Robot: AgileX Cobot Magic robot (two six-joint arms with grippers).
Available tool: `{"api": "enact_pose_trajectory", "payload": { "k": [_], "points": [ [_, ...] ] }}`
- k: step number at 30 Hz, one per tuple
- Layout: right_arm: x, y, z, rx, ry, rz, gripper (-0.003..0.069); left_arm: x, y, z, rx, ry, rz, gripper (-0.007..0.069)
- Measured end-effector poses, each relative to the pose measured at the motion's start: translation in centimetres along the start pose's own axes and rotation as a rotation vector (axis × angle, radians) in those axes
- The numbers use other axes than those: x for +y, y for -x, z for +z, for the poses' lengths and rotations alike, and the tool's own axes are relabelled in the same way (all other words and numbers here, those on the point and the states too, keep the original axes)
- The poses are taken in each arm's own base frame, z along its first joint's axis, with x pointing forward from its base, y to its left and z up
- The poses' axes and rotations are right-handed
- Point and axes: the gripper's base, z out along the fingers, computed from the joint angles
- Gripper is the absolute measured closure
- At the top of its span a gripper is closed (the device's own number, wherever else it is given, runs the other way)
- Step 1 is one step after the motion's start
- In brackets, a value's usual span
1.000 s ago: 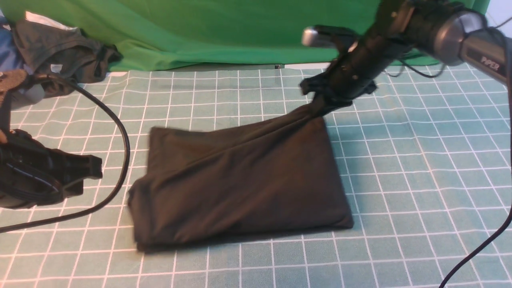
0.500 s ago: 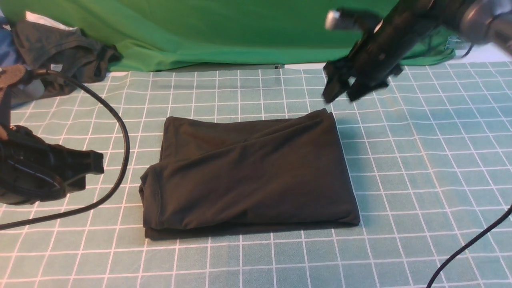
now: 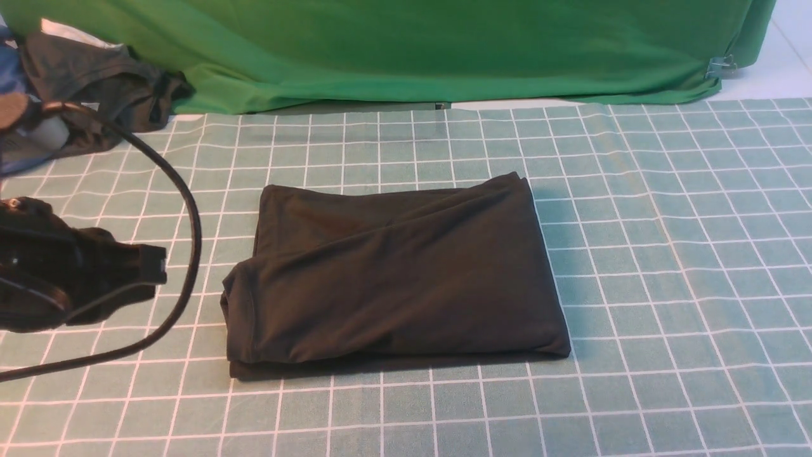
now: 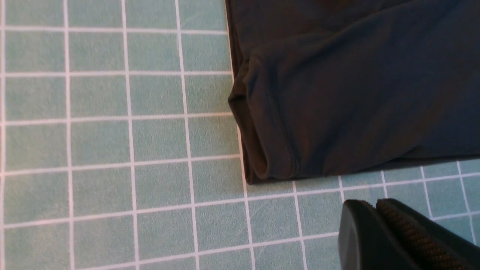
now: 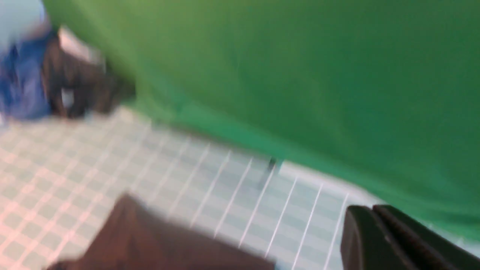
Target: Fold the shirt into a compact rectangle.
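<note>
Right end effector (image 5: 375, 225) let go of far corner, withdrew from front view, now closed empty. Shirt (image 3: 393, 279) lies folded rectangle on bench (image 3: 666, 266); left end effector (image 4: 378, 221) closed, idle beside; fold looks complete.

The right gripper (image 5: 375, 221) let go, left the front view, jaws together; the shirt (image 3: 393, 279) settled flat.

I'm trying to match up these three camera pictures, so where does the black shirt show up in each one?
Front view: shirt folded at the centre of the checked cloth.
Left wrist view: its hemmed corner fills the upper right.
Right wrist view: blurred dark patch at the bottom edge.
Shared landmark: the cloth's white grid.
</note>
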Motion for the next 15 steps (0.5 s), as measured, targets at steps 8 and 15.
{"api": "enact_pose_trajectory", "payload": {
  "k": [8,15],
  "points": [
    [2.2,-6.5,-11.0,-0.376,-0.198,-0.08,0.0643,-0.1,-0.4,-1.9,-0.082,-0.008,0.018,0.0613],
    [2.8,-18.8,-13.5,-0.633,-0.285,-0.065,0.0643,-0.2,-0.3,-2.6,-0.151,-0.017,0.022,0.0613]
  ]
}}
